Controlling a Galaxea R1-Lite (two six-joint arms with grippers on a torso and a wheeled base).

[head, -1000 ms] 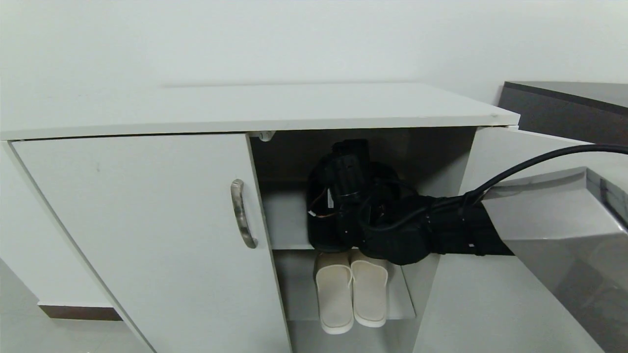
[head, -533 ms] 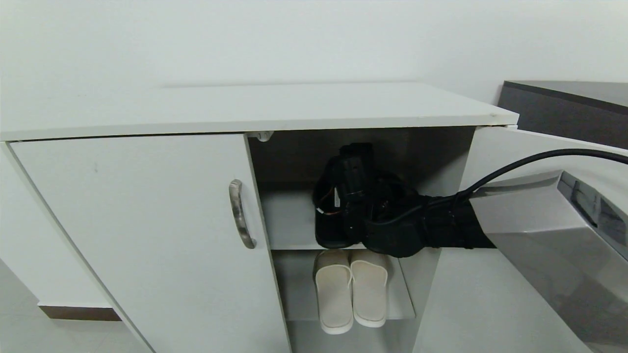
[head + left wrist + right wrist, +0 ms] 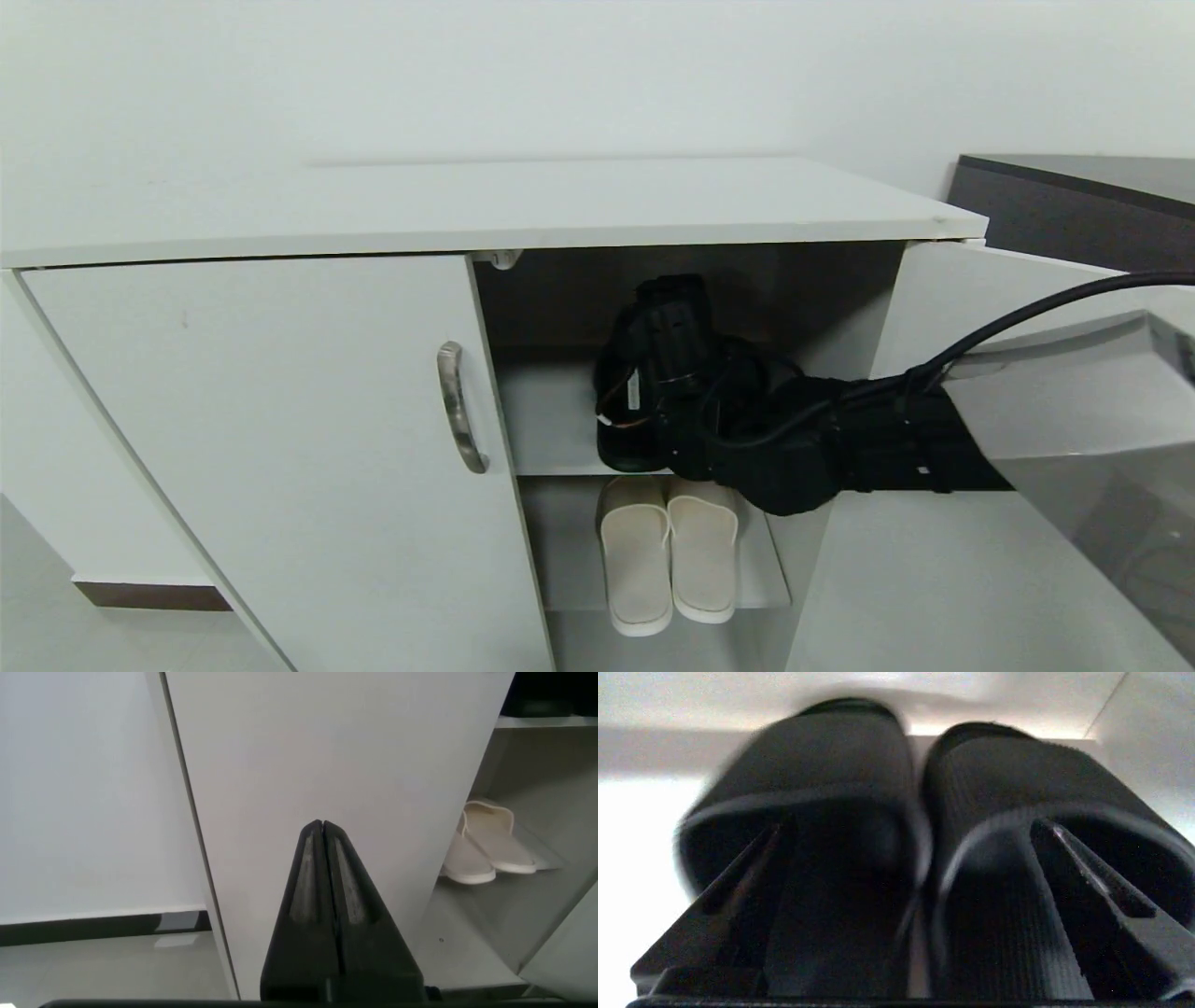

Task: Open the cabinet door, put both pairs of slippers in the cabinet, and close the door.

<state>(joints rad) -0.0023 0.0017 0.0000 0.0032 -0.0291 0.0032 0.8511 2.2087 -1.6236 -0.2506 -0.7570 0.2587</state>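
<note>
The black slippers lie side by side on the upper shelf of the white cabinet. My right gripper is inside the cabinet just in front of them, open, with one finger over each slipper. The white slippers sit as a pair on the lower shelf. The cabinet's right door stands swung open. My left gripper hangs shut and holding nothing in front of the closed left door.
The left door carries a metal handle near its inner edge. A dark piece of furniture stands to the right of the cabinet. The right arm passes across the open doorway. Pale floor lies below the cabinet.
The right arm pushed deeper onto the upper shelf, then drew back a little. The black slippers shifted slightly right and have since stayed put. The left gripper's motion cannot be judged.
</note>
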